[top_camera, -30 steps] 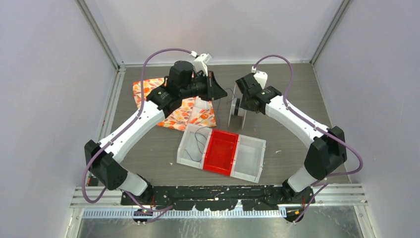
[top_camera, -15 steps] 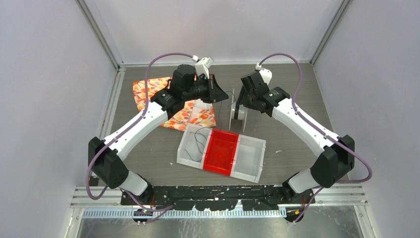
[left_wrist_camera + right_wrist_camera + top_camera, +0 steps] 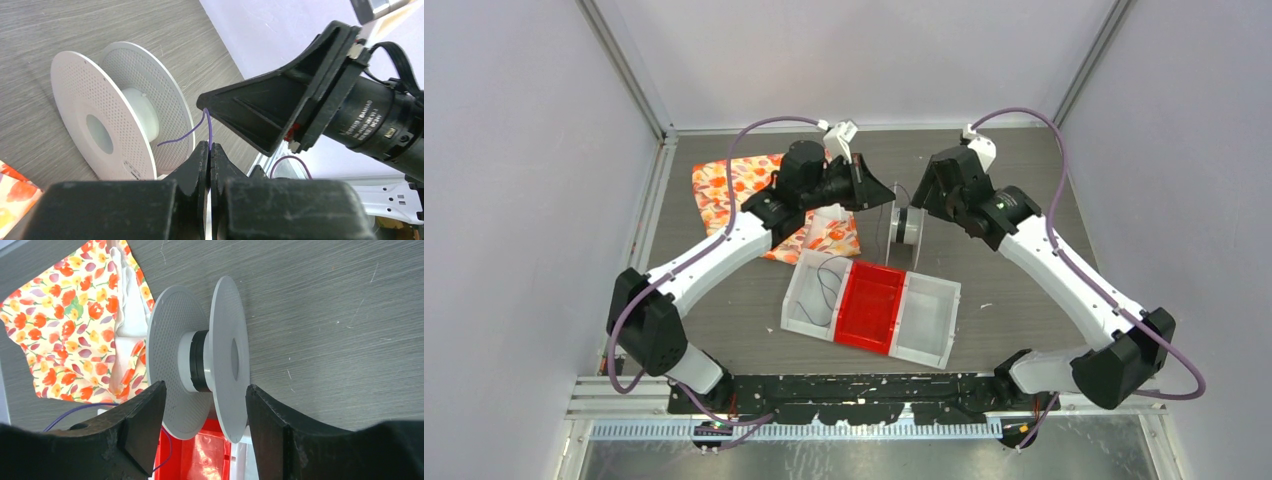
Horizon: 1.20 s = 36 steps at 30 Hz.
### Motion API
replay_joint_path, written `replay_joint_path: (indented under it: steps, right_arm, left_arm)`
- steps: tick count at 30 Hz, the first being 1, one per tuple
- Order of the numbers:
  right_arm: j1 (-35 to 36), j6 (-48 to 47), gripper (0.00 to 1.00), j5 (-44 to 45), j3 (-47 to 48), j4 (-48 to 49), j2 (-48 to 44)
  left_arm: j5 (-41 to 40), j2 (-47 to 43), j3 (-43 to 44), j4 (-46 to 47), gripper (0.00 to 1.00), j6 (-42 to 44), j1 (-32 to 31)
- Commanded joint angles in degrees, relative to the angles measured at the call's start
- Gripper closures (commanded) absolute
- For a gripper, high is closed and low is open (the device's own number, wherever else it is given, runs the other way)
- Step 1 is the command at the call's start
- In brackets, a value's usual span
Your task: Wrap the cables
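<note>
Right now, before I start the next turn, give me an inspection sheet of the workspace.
Surface: dark wood-grain table, fine scuffs.
Job's things: white spool standing on its rim, dark band on its hub; thin wire runs from the tray to the left gripper; loose wire lies in the tray's left white bay.
Clutter: floral cloth; three-bay tray, middle bay red.
Grippers: left gripper shut on the thin wire; right gripper open, spool between its fingers in the wrist view.
Cables: purple hoses arch over both arms.
Surroundings: pale walls, metal frame posts.
</note>
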Motion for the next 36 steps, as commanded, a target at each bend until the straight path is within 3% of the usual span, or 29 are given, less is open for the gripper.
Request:
replay_joint_path:
  steps: [1,8,18,36]
  right_arm:
    - [-0.2,0.9,0.35,2.3,-0.6,-0.2,-4.0]
    - [-0.2,-0.5,0.32,-2.8,-5.9,3.7,-7.8]
    - [-0.1,-0.1,0.25,-6.2,-12.6,11.2,-12.9]
    - [2.4,3.5,0.27,5.4,-13.9,13.1,-6.4]
  left_arm:
    - [-1.7,0.3,-0.9,7.3,1.00,-0.5,-0.5]
    - [-4.1,0.8,-1.1,7.6,1.00,-1.1,-0.5]
    - [-3.2,4.6,0.1,4.9,1.00,-12.6,-0.8]
    - [1.1,7.8,0.0,8.4,0.99,-22.5,-1.1]
